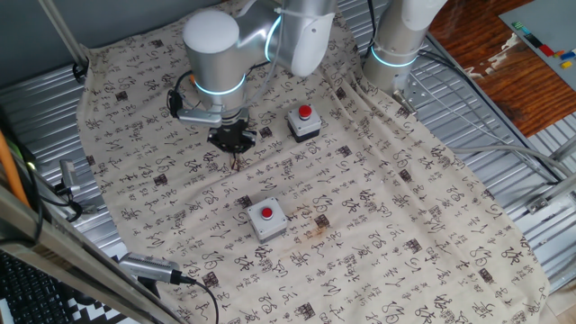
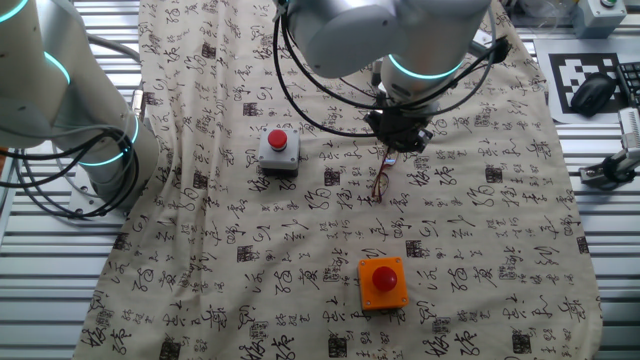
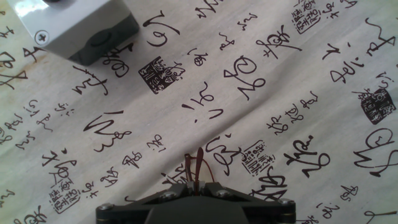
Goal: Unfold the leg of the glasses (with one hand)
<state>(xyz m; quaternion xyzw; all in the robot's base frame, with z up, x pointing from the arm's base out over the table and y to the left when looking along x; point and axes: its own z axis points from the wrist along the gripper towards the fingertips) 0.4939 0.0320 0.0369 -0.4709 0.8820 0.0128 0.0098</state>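
We have the end effector (image 2: 399,138) clamped on the glasses (image 2: 381,180); frame dangles over the bench (image 2: 300,250). Thin wire; could slip or bend if we pull off-axis.

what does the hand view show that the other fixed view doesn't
Only the hand view shows, close up, two thin reddish wires of the glasses sticking out from between the fingertips of the gripper. Only the other fixed view shows the whole layout: the orange button box and a second arm. Both show the printed cloth and the grey button box.
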